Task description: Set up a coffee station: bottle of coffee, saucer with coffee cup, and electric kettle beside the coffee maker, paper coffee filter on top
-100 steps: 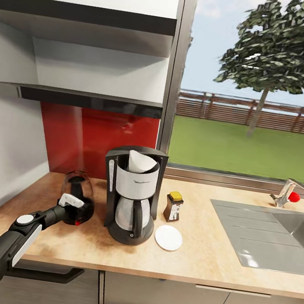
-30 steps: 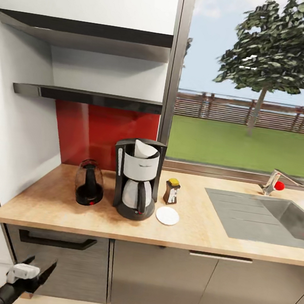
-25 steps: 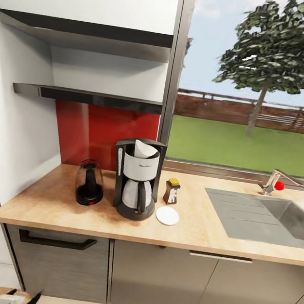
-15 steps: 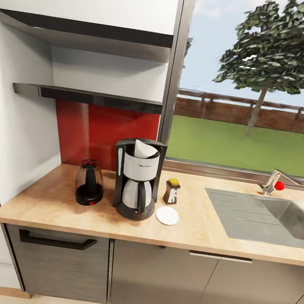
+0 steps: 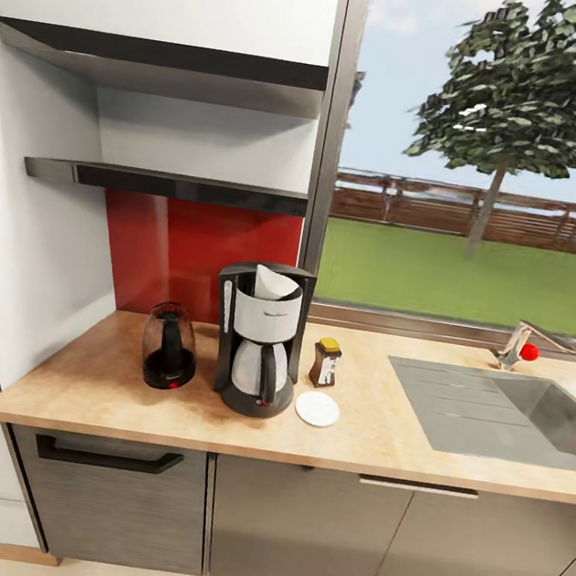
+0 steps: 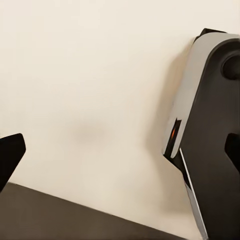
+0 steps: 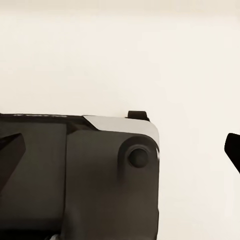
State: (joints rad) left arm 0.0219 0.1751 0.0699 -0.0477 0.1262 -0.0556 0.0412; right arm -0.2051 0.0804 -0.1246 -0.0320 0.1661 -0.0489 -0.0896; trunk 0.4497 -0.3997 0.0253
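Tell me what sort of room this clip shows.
A home kitchen, by the look of it: a wood-grain countertop with an inset steel sink and tap, grey cabinet fronts below, and a coffee maker beside an electric kettle.

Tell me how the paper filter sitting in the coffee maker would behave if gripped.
The paper coffee filter looks thin, so it would probably crumple rather than resist. Probably very light, so it may shift or lift easily. It stands loosely in the top of the coffee maker, so a nudge might tip it out.

Wood-grain worktop, steel sink

My kitchen countertop (image 5: 125,393) looks matt tan wood; sink (image 5: 509,413) brushed grey steel; electric kettle (image 5: 169,347) smoky glass.
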